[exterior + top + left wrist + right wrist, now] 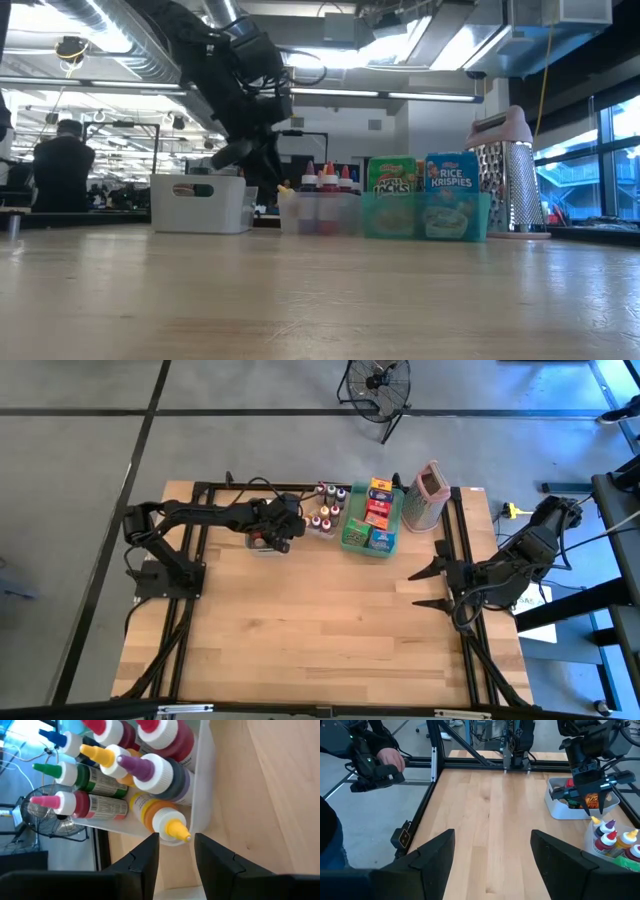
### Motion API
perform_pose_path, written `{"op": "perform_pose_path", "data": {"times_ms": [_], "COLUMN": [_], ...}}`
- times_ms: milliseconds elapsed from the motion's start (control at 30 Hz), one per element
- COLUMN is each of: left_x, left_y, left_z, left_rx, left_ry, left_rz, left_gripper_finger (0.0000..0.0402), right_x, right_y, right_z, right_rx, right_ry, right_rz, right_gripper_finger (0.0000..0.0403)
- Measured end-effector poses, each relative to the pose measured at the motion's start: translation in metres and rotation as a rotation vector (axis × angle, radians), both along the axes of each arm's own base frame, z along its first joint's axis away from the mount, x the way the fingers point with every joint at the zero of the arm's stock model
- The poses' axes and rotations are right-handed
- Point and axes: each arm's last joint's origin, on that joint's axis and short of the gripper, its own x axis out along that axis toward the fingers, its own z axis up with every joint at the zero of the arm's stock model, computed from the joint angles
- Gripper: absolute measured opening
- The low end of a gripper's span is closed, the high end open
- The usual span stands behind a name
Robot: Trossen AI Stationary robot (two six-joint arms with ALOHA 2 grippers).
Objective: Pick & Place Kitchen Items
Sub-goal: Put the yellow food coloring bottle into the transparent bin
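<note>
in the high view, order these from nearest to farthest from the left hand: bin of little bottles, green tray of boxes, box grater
1. Bin of little bottles: just right of the left hand, at the table's back.
2. Green tray of boxes: next along, right of the bottles.
3. Box grater: farthest, right of the tray.

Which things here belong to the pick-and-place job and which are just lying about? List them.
Job: squeeze bottles; food boxes; white bin; clear bin; green tray; left gripper open at the yellow-capped bottle.
Lying about: box grater; floor fan; right gripper, waiting, open.
</note>
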Motion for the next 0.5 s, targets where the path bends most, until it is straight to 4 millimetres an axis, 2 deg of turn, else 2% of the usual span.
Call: {"op": "perform_pose_path", "data": {"times_ms": [500], "left_x": [-0.0005], "left_y": [-0.0007], "left_z": [-0.0008], "left_rx": [0.000], "left_ry": [0.018], "left_rz": [-0.032], "left_gripper_finger": [0.0120], "right_x": [-0.0002], "right_y": [-0.0002], "right_z": [-0.0005], "right_rx": [-0.005], "right_ry": [0.004], "right_rz": [0.000], "right_gripper_finger": [0.0264]}}
